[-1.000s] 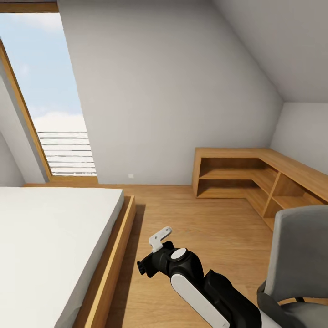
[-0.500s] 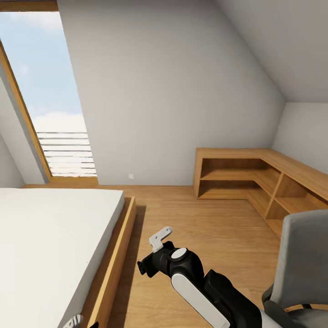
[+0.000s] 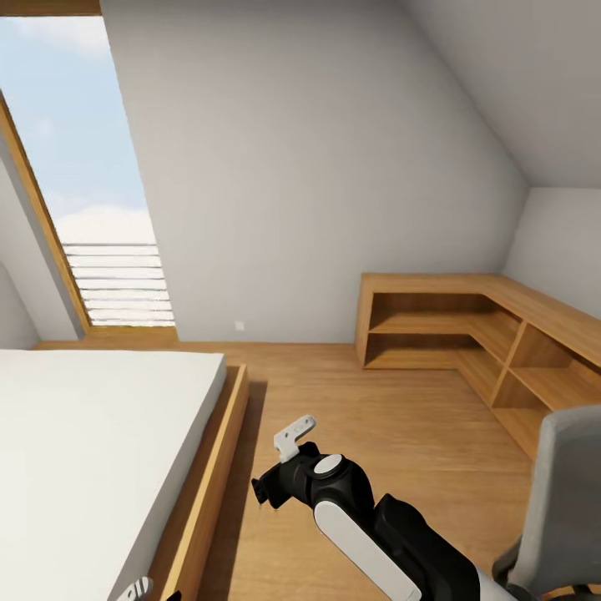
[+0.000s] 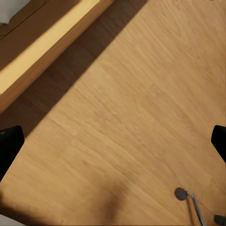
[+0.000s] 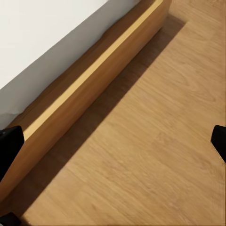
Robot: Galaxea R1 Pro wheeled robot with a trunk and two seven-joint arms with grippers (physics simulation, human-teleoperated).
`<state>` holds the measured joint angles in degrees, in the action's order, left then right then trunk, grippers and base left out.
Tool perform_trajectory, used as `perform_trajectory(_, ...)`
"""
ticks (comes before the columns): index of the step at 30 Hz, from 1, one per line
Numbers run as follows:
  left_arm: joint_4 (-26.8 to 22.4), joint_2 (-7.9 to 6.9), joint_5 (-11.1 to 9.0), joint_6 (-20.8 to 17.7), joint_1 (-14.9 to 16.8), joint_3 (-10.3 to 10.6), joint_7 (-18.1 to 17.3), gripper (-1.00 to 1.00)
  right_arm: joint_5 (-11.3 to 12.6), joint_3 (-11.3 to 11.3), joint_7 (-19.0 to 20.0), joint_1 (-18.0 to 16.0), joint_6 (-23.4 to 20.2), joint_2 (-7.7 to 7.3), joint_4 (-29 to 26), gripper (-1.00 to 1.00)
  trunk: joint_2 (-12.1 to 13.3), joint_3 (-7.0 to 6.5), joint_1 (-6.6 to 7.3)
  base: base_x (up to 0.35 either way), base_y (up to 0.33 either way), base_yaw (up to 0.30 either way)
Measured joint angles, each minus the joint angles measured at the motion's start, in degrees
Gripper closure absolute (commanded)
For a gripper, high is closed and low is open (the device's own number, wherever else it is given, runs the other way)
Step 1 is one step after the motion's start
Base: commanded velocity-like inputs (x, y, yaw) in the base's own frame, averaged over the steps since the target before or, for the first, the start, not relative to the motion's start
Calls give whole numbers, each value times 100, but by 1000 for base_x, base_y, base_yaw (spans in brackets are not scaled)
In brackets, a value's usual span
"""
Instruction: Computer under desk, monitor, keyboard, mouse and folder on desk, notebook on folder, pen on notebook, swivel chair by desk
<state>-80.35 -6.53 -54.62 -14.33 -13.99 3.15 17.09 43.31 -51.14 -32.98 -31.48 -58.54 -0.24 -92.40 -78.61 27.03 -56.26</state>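
A bedroom with grey walls point(image 3: 317, 167) and wood floor point(image 3: 392, 434): bed point(image 3: 83, 451) at 9 o'clock, corner shelf point(image 3: 467, 325) at 2, swivel chair point(image 3: 559, 501) at 4. Both pincers' fingers spread apart, empty.

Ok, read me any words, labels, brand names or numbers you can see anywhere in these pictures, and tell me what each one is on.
None: no readable text in any view.
The small white plate on the wall is too small to tell whether it bears any marking.
The swivel chair, wooden shelf, bed and right arm carry no lettering.
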Motion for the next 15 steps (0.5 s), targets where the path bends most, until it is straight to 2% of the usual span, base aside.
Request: perform_trajectory(15,44,-15,0,6,1,-5,3,-100,-1,1,1,0,-1,-8,0,-100,0,0,0,333,0,0)
